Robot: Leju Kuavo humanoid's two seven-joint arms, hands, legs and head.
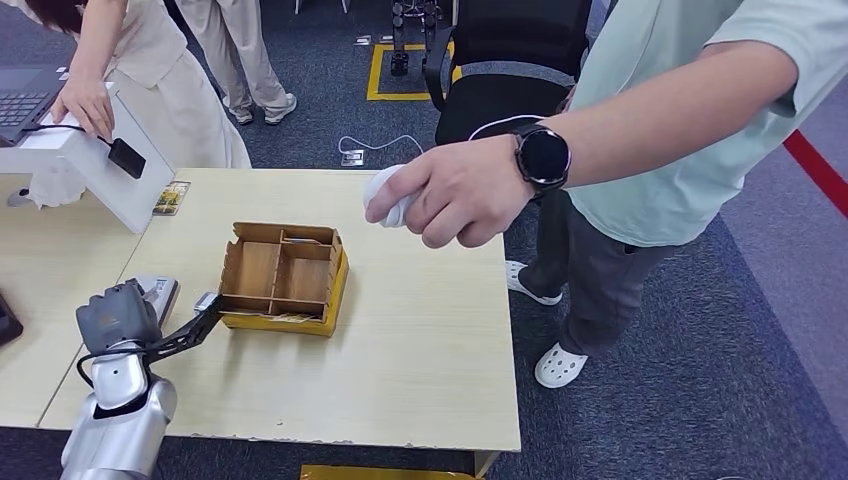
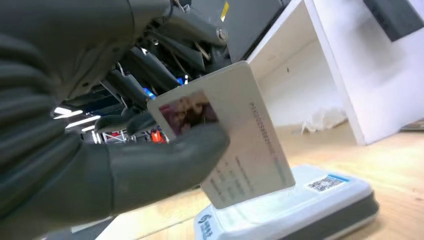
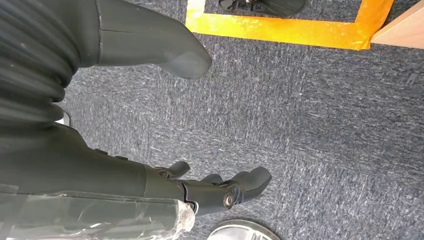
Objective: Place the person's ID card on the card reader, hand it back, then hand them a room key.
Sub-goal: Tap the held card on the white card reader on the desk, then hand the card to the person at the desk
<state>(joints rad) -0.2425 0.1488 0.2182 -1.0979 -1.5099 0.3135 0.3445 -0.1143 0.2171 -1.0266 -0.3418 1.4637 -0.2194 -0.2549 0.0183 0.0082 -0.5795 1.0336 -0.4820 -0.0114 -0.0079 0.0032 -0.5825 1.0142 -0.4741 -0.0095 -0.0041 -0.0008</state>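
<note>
Up close, the left wrist view shows the left hand [image 2: 115, 150] pinching the ID card [image 2: 235, 135] between thumb and fingers, tilted just above the white card reader [image 2: 300, 210]. From the head view, that reader [image 1: 160, 292] sits beside a partitioned cardboard box [image 1: 285, 278], across from a person's outstretched hand [image 1: 455, 192]. Over carpet, the right hand [image 3: 150, 125] hangs with fingers apart, holding nothing.

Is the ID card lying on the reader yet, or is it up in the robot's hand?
Held, tilted above it. The left hand pinches the ID card over the card reader.
</note>
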